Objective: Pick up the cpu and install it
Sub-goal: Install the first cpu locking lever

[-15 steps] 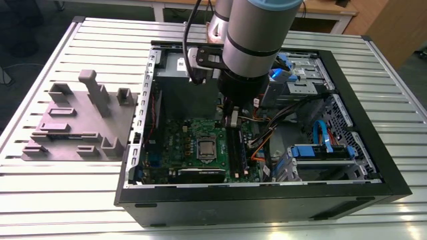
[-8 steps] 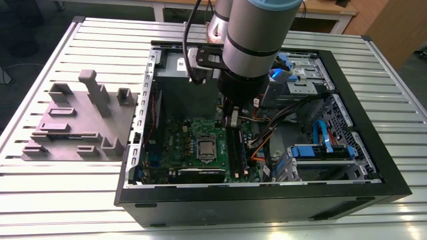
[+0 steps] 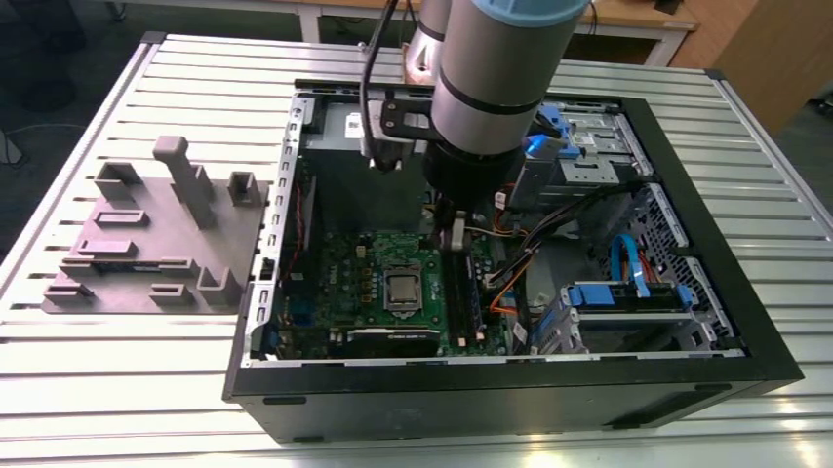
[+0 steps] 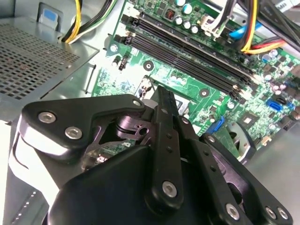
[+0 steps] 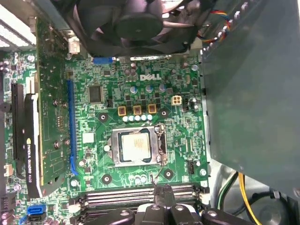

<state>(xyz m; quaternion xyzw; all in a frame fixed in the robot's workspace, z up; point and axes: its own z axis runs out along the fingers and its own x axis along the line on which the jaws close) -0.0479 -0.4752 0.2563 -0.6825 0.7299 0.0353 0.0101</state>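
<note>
From where I stand the arm (image 3: 501, 88) leans down into the open computer case (image 3: 521, 390), which lies on its side on a slatted metal table (image 3: 117, 370), and the arm's thick grey body covers much of the case's far half in the exterior view. The gripper (image 3: 455, 237) hangs low over the green motherboard (image 3: 371, 258), just above the memory slots (image 4: 197, 56), and its fingers look pressed together with nothing between them, as the second wrist view shows most plainly at the narrow black tip (image 4: 161, 96). The cpu (image 5: 134, 146) already sits flat in its socket, ringed by the silver socket frame (image 5: 114, 159), near the gripper but not touching it; in the exterior view it is a small pale square (image 3: 402, 290). The gripper's own linkage blocks the socket in the second wrist view. A black fan (image 5: 136, 23) is cut off at the frame edge in the first wrist view, and a grey power-supply box (image 5: 253, 89) hides the board beside it. A grey parts fixture (image 3: 156, 244) stands on the table, towards the exterior view's left of the case.
</note>
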